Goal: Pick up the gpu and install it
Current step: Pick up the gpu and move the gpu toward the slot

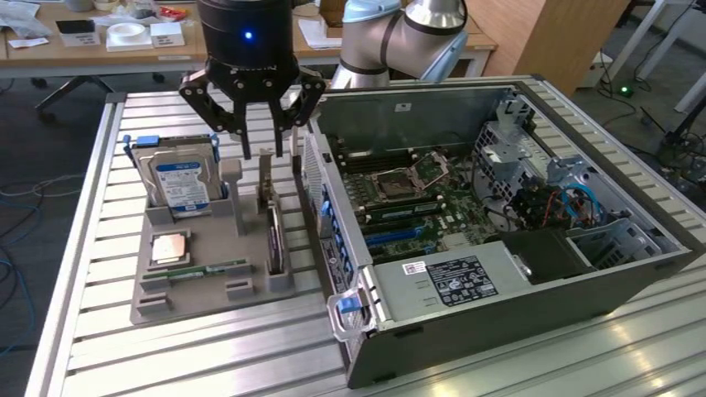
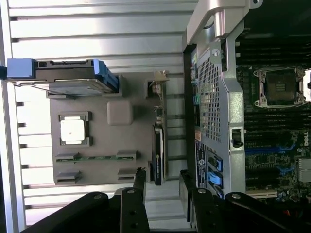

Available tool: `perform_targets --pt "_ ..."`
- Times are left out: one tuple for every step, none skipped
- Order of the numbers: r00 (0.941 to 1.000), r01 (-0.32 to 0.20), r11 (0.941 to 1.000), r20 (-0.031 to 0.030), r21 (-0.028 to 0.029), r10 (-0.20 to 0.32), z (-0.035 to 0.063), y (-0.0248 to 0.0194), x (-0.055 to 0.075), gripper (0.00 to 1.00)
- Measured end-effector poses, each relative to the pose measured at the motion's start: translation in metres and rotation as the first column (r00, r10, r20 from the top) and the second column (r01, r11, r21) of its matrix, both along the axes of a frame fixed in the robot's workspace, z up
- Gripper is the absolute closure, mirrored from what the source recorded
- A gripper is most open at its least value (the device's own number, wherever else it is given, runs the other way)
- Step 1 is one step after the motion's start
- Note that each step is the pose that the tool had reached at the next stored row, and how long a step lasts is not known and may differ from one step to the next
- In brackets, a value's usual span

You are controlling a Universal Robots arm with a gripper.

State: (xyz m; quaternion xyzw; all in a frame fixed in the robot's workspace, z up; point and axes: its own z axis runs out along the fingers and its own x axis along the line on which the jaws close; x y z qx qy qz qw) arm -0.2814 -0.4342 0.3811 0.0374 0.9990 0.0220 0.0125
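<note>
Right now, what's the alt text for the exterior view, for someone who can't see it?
The open pincer hovers over the gpu, which stands on edge in a grey tray beside an open computer case. A hard drive stands in the same tray.

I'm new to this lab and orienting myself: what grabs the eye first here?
The opened computer case, motherboard exposed, dominates the exterior view's right. Beside it, the black gripper hangs open above the gpu, which stands on edge in a grey tray alongside a blue-labelled hard drive.
</note>
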Motion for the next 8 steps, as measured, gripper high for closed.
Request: perform_targets --pt "1.0 0.0 1.0 0.0001 0.0001 0.0 -0.002 0.0 0.0 0.58" --pt "1.0 0.0 1.0 0.0 0.0 0.0 -0.0038 0.0 0.0 0.58" --pt "1.0 0.0 1.0 0.0001 0.0 0.0 -0.0056 0.0 0.0 0.58" --pt "1.0 0.0 1.0 0.0001 0.0 0.0 -0.0074 0.0 0.0 0.58" --pt "1.0 0.0 1.0 0.0001 0.0 0.0 -0.0092 0.0 0.0 0.58" --pt "1.0 0.0 1.0 0.0 0.0 0.0 -0.0109 0.0 0.0 0.58" --pt "1.0 0.0 1.0 0.0 -0.0001 0.0 -0.0129 0.0 0.0 0.58" --pt "1.0 0.0 1.0 0.0 0.0 0.0 -0.0146 0.0 0.0 0.58"
